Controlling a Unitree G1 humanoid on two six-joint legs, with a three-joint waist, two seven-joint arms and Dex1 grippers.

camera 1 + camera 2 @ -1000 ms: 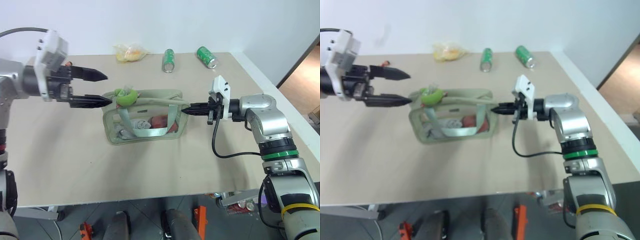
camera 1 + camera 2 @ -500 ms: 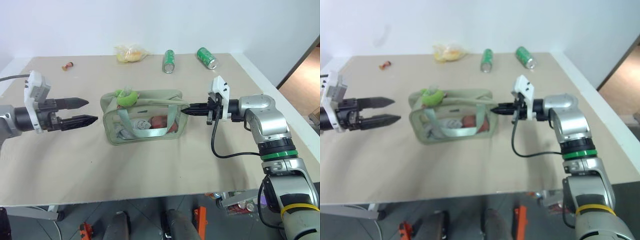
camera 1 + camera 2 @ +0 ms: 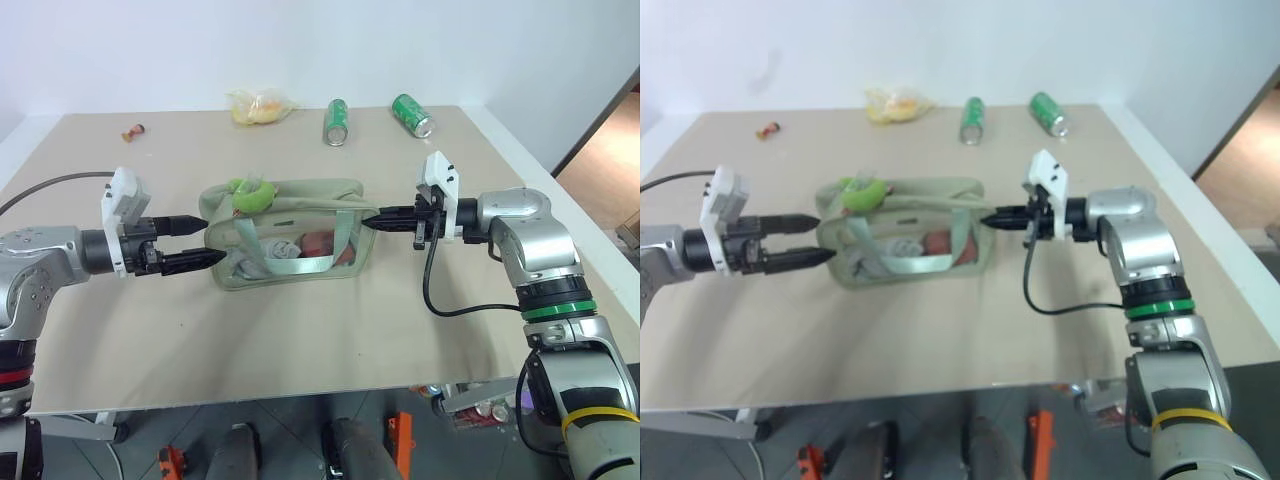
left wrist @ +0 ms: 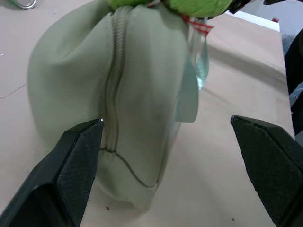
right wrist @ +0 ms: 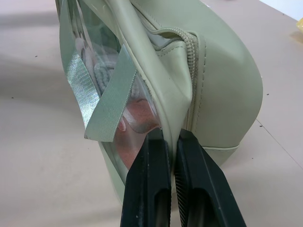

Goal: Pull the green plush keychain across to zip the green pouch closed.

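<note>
Right claw point(image 3: 372, 222) pinching green pouch point(image 3: 285, 240)

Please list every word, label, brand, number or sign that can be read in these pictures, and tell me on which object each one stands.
No text can be read.
Upright green can: print too small to read.
Lying green can: print too small to read.
Red tag by the green plush keychain: too blurred to read.
Green pouch: no lettering visible.

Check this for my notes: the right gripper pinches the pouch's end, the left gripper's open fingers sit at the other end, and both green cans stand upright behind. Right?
One error: both green cans lie on their sides, as the left eye view shows. The rest holds: the right gripper pinches the green pouch at its end, and the left gripper sits open at the other end.
</note>
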